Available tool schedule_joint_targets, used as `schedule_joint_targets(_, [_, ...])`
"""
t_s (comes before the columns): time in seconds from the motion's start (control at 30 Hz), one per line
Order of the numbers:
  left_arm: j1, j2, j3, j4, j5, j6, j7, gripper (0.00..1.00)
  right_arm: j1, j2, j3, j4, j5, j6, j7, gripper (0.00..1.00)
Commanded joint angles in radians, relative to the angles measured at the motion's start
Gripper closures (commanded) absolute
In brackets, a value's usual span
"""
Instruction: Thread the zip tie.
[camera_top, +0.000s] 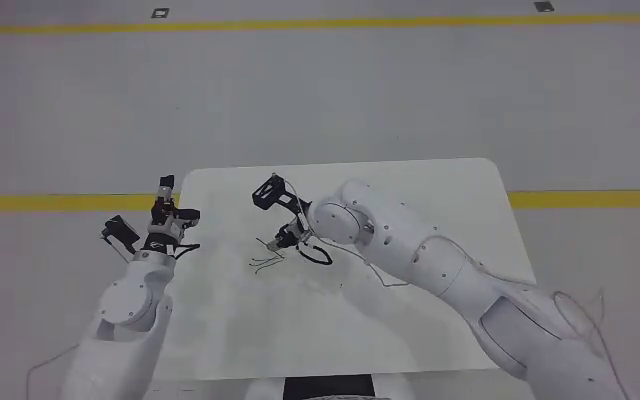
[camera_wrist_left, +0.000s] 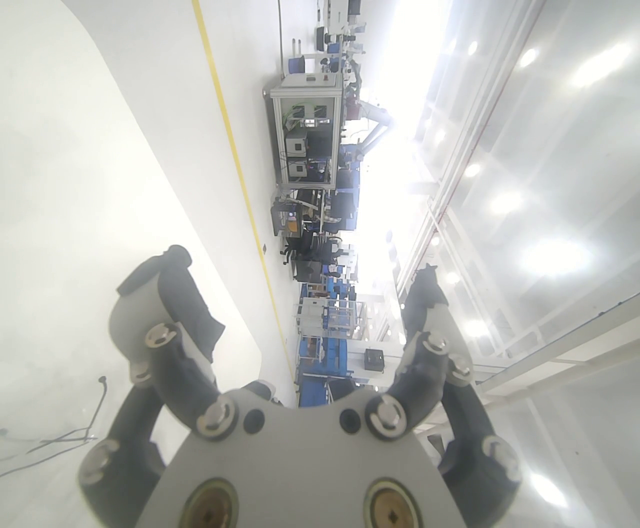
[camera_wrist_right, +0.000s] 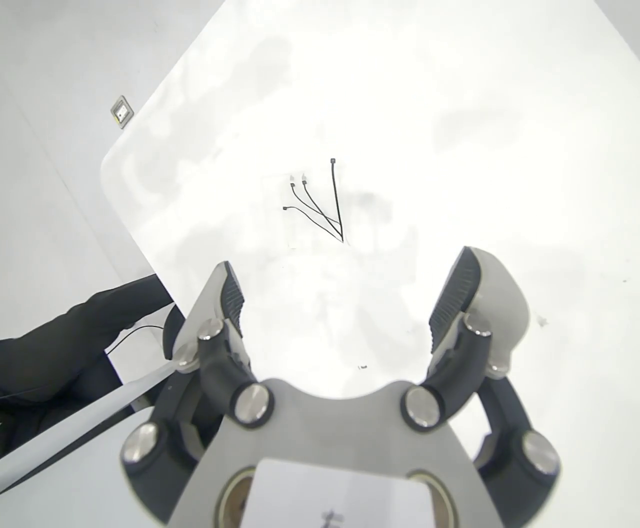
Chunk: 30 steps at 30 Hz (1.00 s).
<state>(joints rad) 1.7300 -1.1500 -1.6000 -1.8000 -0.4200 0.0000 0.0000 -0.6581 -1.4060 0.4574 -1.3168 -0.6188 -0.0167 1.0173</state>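
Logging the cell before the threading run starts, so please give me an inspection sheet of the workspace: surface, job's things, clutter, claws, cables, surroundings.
Surface: white table with rounded corners, faintly smudged.
Job's things: several black zip ties lying loose, fanned out from one point, none gripped.
Clutter: one tiny dark speck; else nothing seen.
Claws: left claw open, empty, by the table's edge; right claw open, empty, above the table, facing the zip ties.
Cables: thin dark line looping under the right arm's wrist, apparently a cable.
Surroundings: grey floor with yellow lines; equipment racks far off.
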Motion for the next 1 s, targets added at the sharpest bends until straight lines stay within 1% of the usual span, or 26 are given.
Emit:
schedule_joint_targets(0.0, [0.000,0.000,0.000,0.000,0.000,0.000,0.000,0.00,0.000,0.000,0.000,0.000,0.000,0.000,0.000,0.00])
schedule_joint_targets(0.1, [0.000,0.000,0.000,0.000,0.000,0.000,0.000,0.00,0.000,0.000,0.000,0.000,0.000,0.000,0.000,0.00])
schedule_joint_targets(0.13, [0.000,0.000,0.000,0.000,0.000,0.000,0.000,0.00,0.001,-0.001,-0.008,-0.010,-0.011,-0.009,0.005,0.00])
schedule_joint_targets(0.2, [0.000,0.000,0.000,0.000,0.000,0.000,0.000,0.00,0.009,-0.013,-0.036,-0.016,-0.044,-0.011,0.024,0.00])
schedule_joint_targets(0.27, [0.000,0.000,0.000,0.000,0.000,0.000,0.000,0.00,0.022,-0.030,-0.054,0.002,-0.043,-0.017,0.035,0.00])
schedule_joint_targets(0.37, [0.000,0.000,0.000,0.000,0.000,0.000,0.000,0.00,0.054,-0.072,-0.093,0.061,-0.025,-0.046,0.041,0.00])
schedule_joint_targets(0.43, [0.000,0.000,0.000,0.000,0.000,0.000,0.000,0.00,0.078,-0.107,-0.114,0.124,0.002,-0.074,0.032,0.00])
schedule_joint_targets(0.57, [0.000,0.000,0.000,0.000,0.000,0.000,0.000,0.00,0.118,-0.178,-0.160,0.241,0.025,-0.101,0.030,0.00])
schedule_joint_targets(0.7, [0.000,0.000,0.000,0.000,0.000,0.000,0.000,0.00,0.140,-0.254,-0.204,0.376,0.050,-0.130,0.038,0.00])
schedule_joint_targets(0.73, [0.000,0.000,0.000,0.000,0.000,0.000,0.000,0.00,0.141,-0.277,-0.214,0.416,0.063,-0.148,0.030,0.00])
schedule_joint_targets(0.8, [0.000,0.000,0.000,0.000,0.000,0.000,0.000,0.00,0.147,-0.308,-0.222,0.479,0.071,-0.159,0.016,0.00])
schedule_joint_targets(0.83, [0.000,0.000,0.000,0.000,0.000,0.000,0.000,0.00,0.150,-0.321,-0.223,0.505,0.071,-0.156,0.001,0.00])
schedule_joint_targets(0.87, [0.000,0.000,0.000,0.000,0.000,0.000,0.000,0.00,0.152,-0.328,-0.220,0.520,0.073,-0.153,-0.016,0.00])
schedule_joint_targets(0.97, [0.000,0.000,0.000,0.000,0.000,0.000,0.000,0.00,0.152,-0.328,-0.220,0.520,0.073,-0.153,-0.016,0.00])
